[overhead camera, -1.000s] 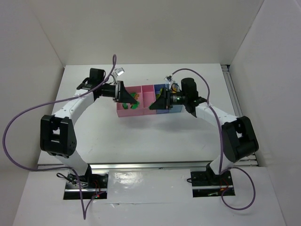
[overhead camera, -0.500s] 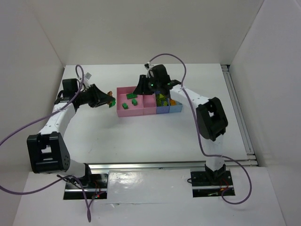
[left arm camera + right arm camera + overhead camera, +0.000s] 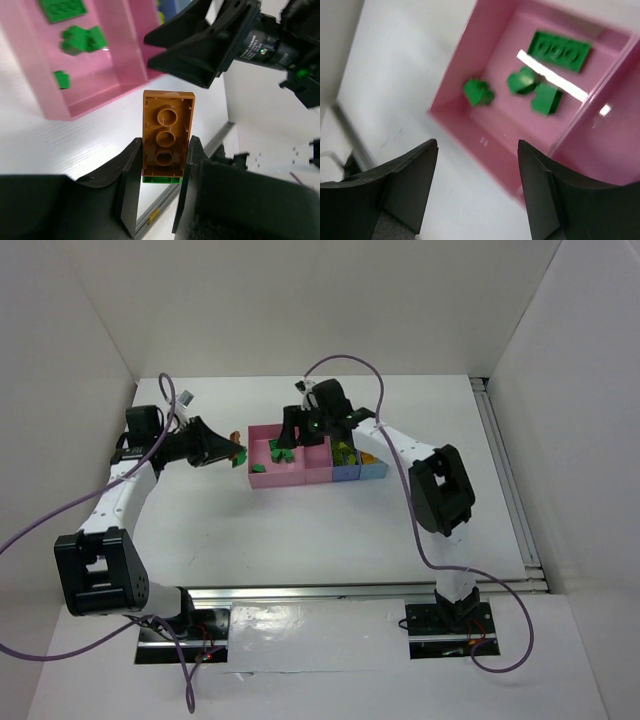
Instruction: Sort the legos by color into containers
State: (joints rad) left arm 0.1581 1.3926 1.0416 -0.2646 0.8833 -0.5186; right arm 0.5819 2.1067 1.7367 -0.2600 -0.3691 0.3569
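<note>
left gripper (image 3: 162,150): clamped on orange lego (image 3: 167,125), green lego (image 3: 161,179) beneath it, just off the left end of the bin row (image 3: 275,478), toward the table's (image 3: 300,530) far edge. right gripper (image 3: 477,150): jaws wide, empty, above wide pink bin (image 3: 470,45) holding four green legos (image 3: 559,48).

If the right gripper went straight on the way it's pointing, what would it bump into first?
Most likely the wide pink bin. The open right gripper points down into it, at its near wall, close to a green brick. Depth is hard to judge from here.
</note>
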